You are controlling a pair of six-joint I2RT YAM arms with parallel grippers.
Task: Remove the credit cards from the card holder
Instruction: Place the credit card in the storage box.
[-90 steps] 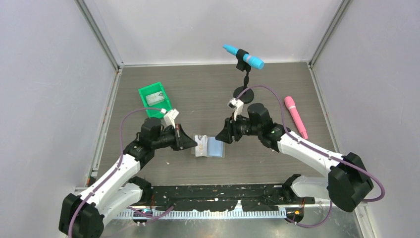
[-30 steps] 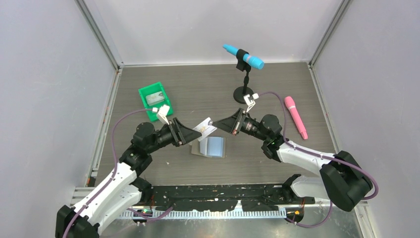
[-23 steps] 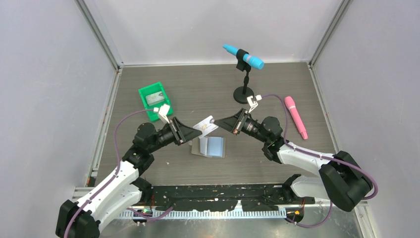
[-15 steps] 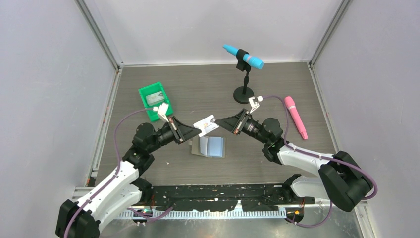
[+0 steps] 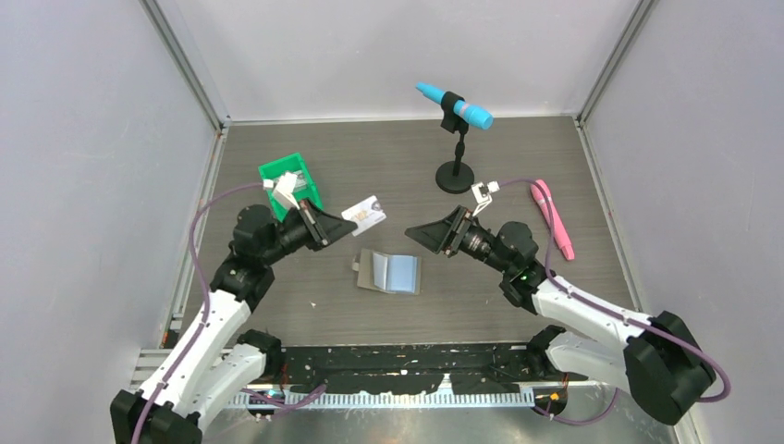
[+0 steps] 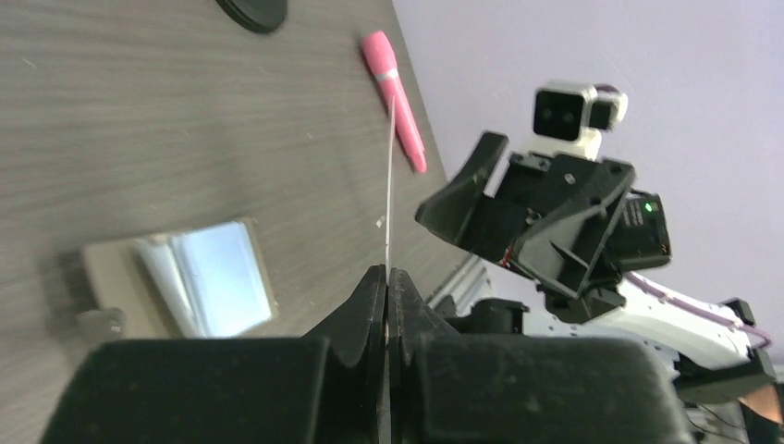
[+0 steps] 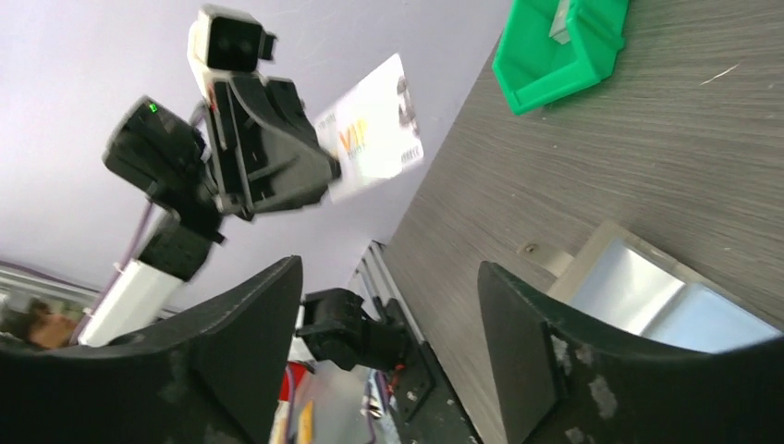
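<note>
The card holder [image 5: 390, 272] lies open on the table, pale blue pockets up, also seen in the wrist views [image 6: 185, 277] [image 7: 647, 296]. My left gripper [image 5: 337, 225] is shut on one whitish credit card [image 5: 364, 214], held in the air left of the holder, near the green bin. In the left wrist view the card [image 6: 389, 185] shows edge-on, pinched between the closed fingers of that gripper [image 6: 386, 273]. My right gripper [image 5: 416, 233] hangs open and empty right of the card, above the holder's far side. Through its spread fingers [image 7: 388, 277] I see the card [image 7: 370, 129].
A green bin [image 5: 289, 183] at the back left holds a grey card-like item [image 5: 287, 182]. A blue microphone [image 5: 454, 104] sits on a stand with a round black base [image 5: 454, 180]. A pink microphone [image 5: 552, 215] lies at the right.
My left gripper shut on the card, my right gripper opened and let it go. The left arm carried the card left toward the green bin; the right arm drew back slightly.
</note>
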